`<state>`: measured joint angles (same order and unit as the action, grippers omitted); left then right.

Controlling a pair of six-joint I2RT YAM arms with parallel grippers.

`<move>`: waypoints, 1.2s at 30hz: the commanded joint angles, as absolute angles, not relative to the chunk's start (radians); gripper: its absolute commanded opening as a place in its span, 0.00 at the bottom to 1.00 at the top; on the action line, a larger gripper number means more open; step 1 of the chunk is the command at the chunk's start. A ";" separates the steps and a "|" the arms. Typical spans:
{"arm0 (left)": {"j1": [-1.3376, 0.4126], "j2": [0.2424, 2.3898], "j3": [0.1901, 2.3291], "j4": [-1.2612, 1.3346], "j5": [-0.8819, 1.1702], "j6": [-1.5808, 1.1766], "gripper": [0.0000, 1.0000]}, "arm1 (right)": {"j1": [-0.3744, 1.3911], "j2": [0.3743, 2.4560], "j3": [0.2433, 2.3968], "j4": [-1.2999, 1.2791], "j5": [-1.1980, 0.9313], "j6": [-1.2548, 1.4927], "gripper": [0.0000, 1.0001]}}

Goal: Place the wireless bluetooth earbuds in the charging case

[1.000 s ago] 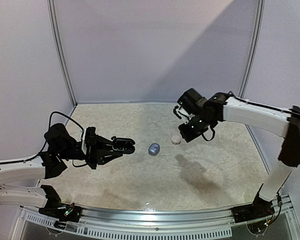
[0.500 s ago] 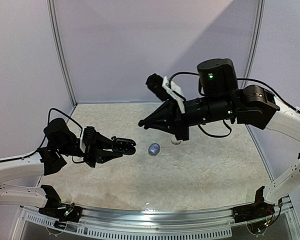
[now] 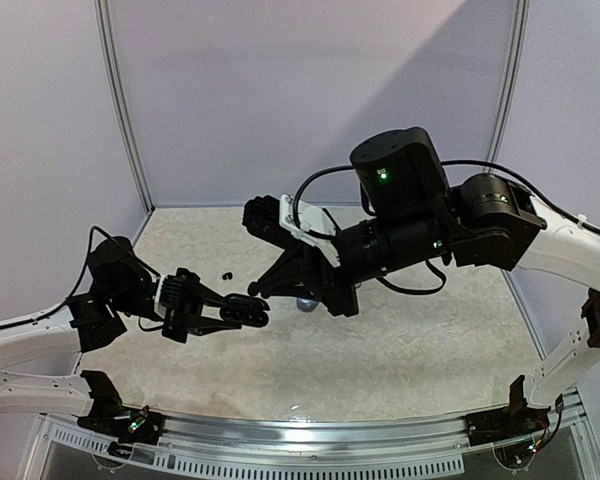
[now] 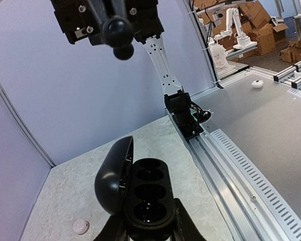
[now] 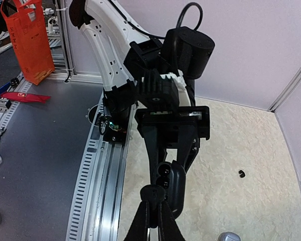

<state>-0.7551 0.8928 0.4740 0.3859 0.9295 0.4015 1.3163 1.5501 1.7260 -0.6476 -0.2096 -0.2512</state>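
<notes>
Left tool (image 3: 225,312) clamped around open black charging case (image 4: 149,193), aloft at 8 o'clock over bench (image 3: 430,340). Right tool (image 5: 153,213), arm stretched across from 3 o'clock, pinched shut on black earbud (image 5: 153,192) close by the case.

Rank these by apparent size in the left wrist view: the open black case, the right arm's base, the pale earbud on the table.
1. open black case: largest, as it is nearest the camera.
2. right arm's base: smaller, farther off.
3. pale earbud: clearly smallest.
</notes>
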 commanded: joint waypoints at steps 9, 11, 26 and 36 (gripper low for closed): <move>-0.772 0.893 0.471 0.458 0.887 0.156 0.00 | 1.344 1.624 1.748 -0.673 -0.162 -0.307 0.00; -0.771 0.891 0.471 0.457 0.886 0.147 0.00 | 1.343 1.623 1.746 -0.681 -0.145 -0.329 0.00; -0.770 0.894 0.462 0.488 0.862 0.087 0.00 | 1.306 1.676 1.776 -0.730 -0.085 -0.362 0.00; -0.769 0.892 0.459 0.486 0.868 0.102 0.00 | 1.290 1.681 1.787 -0.736 -0.048 -0.372 0.00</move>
